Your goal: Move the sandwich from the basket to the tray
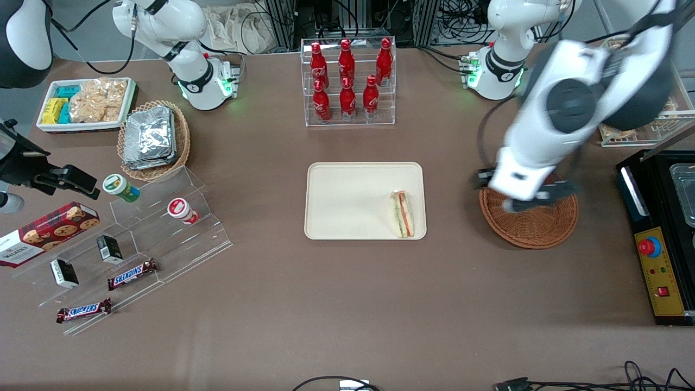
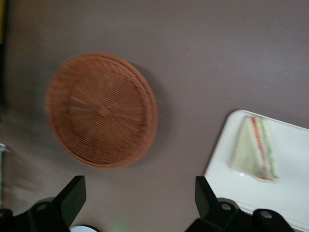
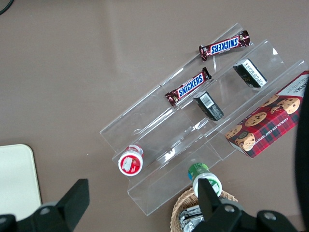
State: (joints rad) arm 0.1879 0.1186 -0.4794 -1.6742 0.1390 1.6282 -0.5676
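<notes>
The sandwich [image 1: 403, 214] lies on the cream tray [image 1: 347, 201], at the tray's end toward the working arm and near the rim closest to the front camera. The reddish-brown basket [image 1: 535, 225] stands beside the tray toward the working arm's end of the table, with nothing in it. My left gripper [image 1: 522, 198] hangs above the basket, open and holding nothing. In the left wrist view the basket [image 2: 101, 110], the sandwich [image 2: 254, 150] and the tray [image 2: 289, 193] show, and the gripper [image 2: 139, 188] has its fingers wide apart over bare table.
A clear rack of red bottles [image 1: 347, 81] stands farther from the camera than the tray. A black box with a red button [image 1: 657, 244] sits beside the basket at the table's edge. A tan basket of foil packets [image 1: 153, 138] and an acrylic snack stand [image 1: 136, 233] lie toward the parked arm's end.
</notes>
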